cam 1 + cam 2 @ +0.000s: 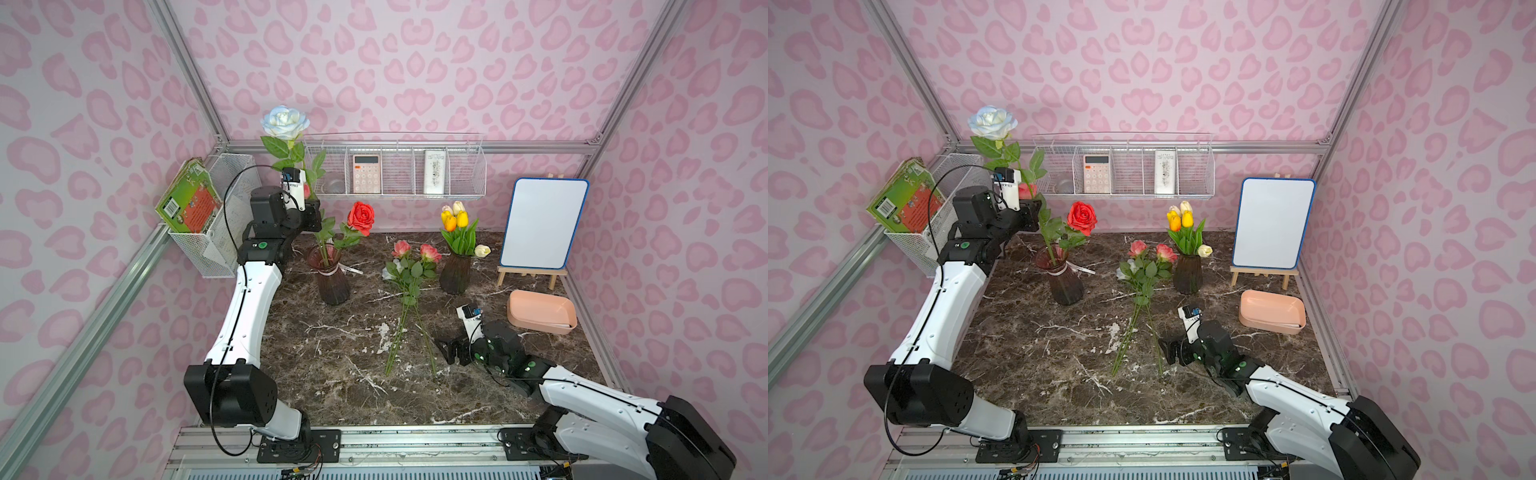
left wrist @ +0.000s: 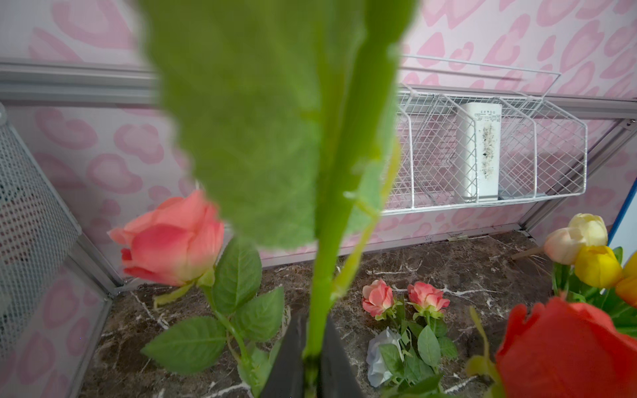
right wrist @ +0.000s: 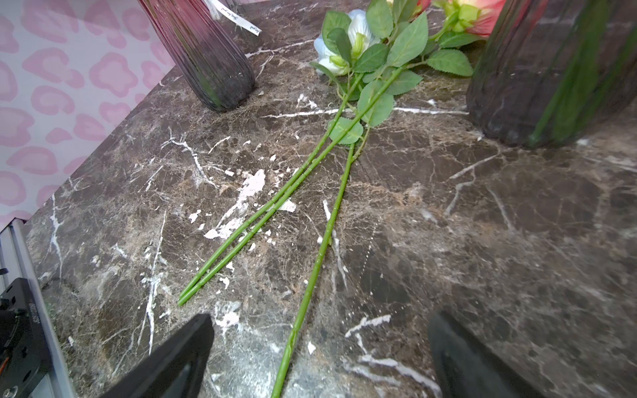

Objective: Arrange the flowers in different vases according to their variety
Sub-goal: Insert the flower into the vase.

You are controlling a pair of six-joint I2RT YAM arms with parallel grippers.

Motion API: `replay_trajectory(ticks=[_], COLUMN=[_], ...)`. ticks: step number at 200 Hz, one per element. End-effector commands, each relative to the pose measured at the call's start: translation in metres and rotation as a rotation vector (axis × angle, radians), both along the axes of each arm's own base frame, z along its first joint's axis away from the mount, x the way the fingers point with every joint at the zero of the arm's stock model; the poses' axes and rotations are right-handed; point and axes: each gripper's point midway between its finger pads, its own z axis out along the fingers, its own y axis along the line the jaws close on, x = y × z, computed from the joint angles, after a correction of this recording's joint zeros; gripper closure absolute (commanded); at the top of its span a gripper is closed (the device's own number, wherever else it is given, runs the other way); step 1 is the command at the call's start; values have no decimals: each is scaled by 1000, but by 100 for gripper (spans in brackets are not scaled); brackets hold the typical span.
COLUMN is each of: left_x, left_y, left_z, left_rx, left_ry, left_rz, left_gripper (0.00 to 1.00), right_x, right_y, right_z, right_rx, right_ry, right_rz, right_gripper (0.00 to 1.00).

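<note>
While my left gripper (image 1: 314, 218) hangs above the banded vase (image 1: 330, 282), the long green stem of the pale blue rose (image 1: 285, 118) sits right between its fingers (image 2: 287, 358). Honestly, I can't tell from the wrist view whether they're pinching that stem or just flanking it. They're super close on both sides either way. That rose stands nearly upright with its bloom way up near the back wall, and its stem runs down into the mouth of the banded vase. The red rose (image 1: 360, 217) is in that same vase, leaning toward the middle. A pink rose (image 2: 172, 241) shows just beside the stem in the left wrist view.

On the other side, my right gripper (image 3: 320, 322) is spread wide with nothing in it, low over the marble tabletop (image 1: 332, 374). Three loose roses (image 1: 409, 270) lie flat there between the two vases, blooms toward the back. One of their stems lies beyond and below my right fingers (image 3: 179, 358). The plain vase (image 1: 456, 274) holds the tulips (image 1: 455, 220), yellow, orange and cream, with one cream head drooping over the rim.
</note>
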Motion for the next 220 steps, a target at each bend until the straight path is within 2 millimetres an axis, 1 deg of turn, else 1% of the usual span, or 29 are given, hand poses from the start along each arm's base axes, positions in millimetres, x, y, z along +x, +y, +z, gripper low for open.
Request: replay_trajectory(ticks=[1,13,23,29,37,58,65,70,71,73,85,106,121,138,147,156,176,184,220], left_x=[-8,-17,-26,-32,-41,-65,-74,-81,-82,-84,-99,-125,-139,-154,-160,-166,-176,-180,-198], left_y=[4,8,11,12,17,20,23,24,25,26,31,29,21,9,1,-12,-40,-52,-101], left_z=[-1,-5,-6,-6,-7,-13,-15,-11,-17,-22,-29,-27,-31,-43,-54,-63,-86,-96,-147], left_rx=[-44,-71,-95,-110,-128,-168,-179,-184,-183,-182,-188,-209,-213,-217,-216,-211,-191,-165,-83], left_ry=[12,40,62,78,106,155,169,163,177,189,206,185,192,221,244,262,321,345,465], left_rz=[37,68,95,113,144,184,210,220,224,230,267,264,224,180,157,115,34,6,-117], left_gripper=[69,53,37,32,28,17,16,15,15,15,13,11,11,11,11,11,11,11,12], right_x=[3,3,4,4,3,2,2,1,1,2,1,2,4,6,7,11,27,31,38], right_y=[7,8,8,9,10,12,13,13,13,13,13,13,12,12,12,12,-1,-3,-2], right_z=[7,7,6,5,4,2,1,0,0,0,-2,-3,-5,-6,-6,-4,-1,0,9], right_rx=[18,17,16,14,12,13,13,13,13,13,11,6,-3,-10,-11,-7,30,45,31], right_ry=[-6,0,8,13,19,42,49,55,56,56,67,71,73,76,75,69,98,113,83], right_rz=[16,15,15,16,20,30,31,30,30,30,29,25,16,6,-2,-19,-180,-219,-217], right_gripper=[1,1,1,1,1,1,1,1,1,1,1,1,1,1,1,1,1,1,1])
